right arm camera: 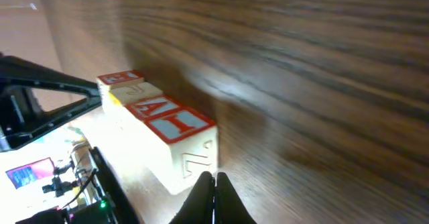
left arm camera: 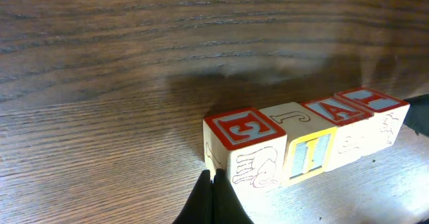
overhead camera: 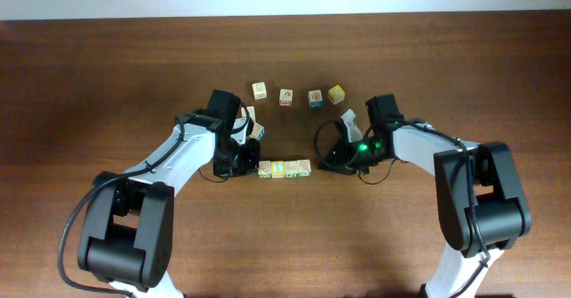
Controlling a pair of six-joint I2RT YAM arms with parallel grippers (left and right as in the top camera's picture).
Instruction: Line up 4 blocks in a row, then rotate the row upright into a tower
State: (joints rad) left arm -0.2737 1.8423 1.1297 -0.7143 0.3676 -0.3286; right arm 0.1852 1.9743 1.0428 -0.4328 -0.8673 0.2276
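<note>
- Nearest the robot's bases, both arms reached in toward the middle of the table (overhead camera: pixel 134 66), a dark, strongly grained wood with a dull sheen.
- The left gripper (left arm camera: pixel 213 198) had its jaws clenched on nothing. Its black tips formed one narrow point at the foot of the end block (left arm camera: pixel 242 150); I could not tell whether they touched it.
- The right gripper (right arm camera: pixel 214 196) was likewise clenched and empty, its point just short of the opposite end block (right arm camera: pixel 181 140).
- Between them lay the row of four blocks (overhead camera: pixel 284 169), face to face in a straight line. They were pale, matt wooden cubes with crisp edges, red-framed letters on blue on most of the far side faces, thin line drawings on most of the tops, and one yellow top panel (left arm camera: pixel 310 153).
- My judgement: the row was the work in hand, with the two points bracketing its ends. Whether each cube already had its turn could not be read.
- Turning a cube next would call for jaws let apart around one small block, or a careful nudge at a corner without upsetting its neighbours.
- Farther off, four loose blocks (overhead camera: pixel 285 95) lay in a spaced, slightly skewed line, well apart from the row.
</note>
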